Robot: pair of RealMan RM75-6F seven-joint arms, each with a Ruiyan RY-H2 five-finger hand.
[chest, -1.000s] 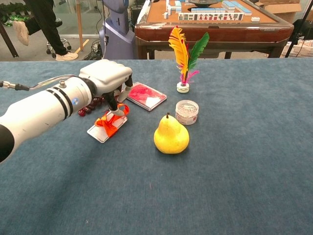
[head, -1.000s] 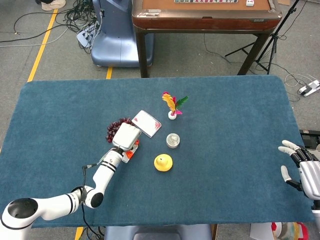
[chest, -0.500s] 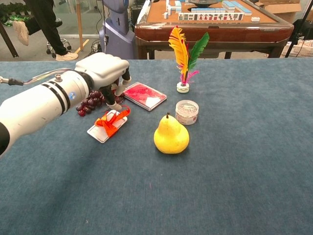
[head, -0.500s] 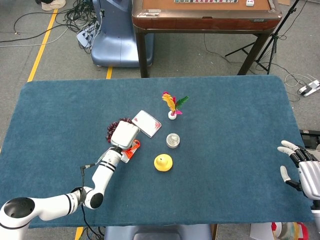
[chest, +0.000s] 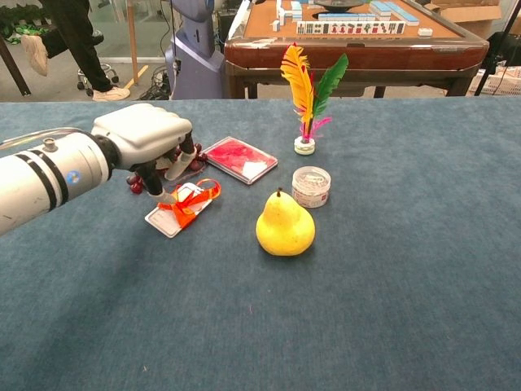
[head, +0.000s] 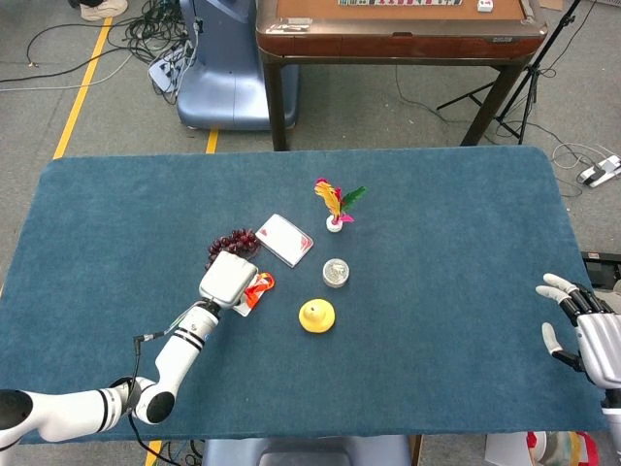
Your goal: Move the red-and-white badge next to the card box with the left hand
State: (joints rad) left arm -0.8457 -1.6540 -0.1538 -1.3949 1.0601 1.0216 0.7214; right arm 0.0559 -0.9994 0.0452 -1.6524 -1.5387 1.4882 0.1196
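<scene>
The red-and-white badge (chest: 175,210), with an orange ribbon on it, lies flat on the blue cloth, just front-left of the card box (chest: 241,159). From above, the badge (head: 253,289) is a short gap from the card box (head: 284,240). My left hand (chest: 145,140) hovers beside the badge's left end, fingers hanging down and apart, holding nothing. In the head view the left hand (head: 227,280) covers part of the badge. My right hand (head: 580,330) hovers above the table's right edge, fingers spread and empty.
A yellow pear (chest: 285,225) stands right of the badge, with a small round tin (chest: 310,186) behind it. A feather shuttlecock (chest: 307,94) is farther back. Dark grapes (head: 233,241) lie behind the left hand. A wooden mahjong table (chest: 350,37) stands beyond the far edge.
My left hand came off the badge and drew back to the left, toward me. The badge stays on the cloth by the card box. The right hand is still.
</scene>
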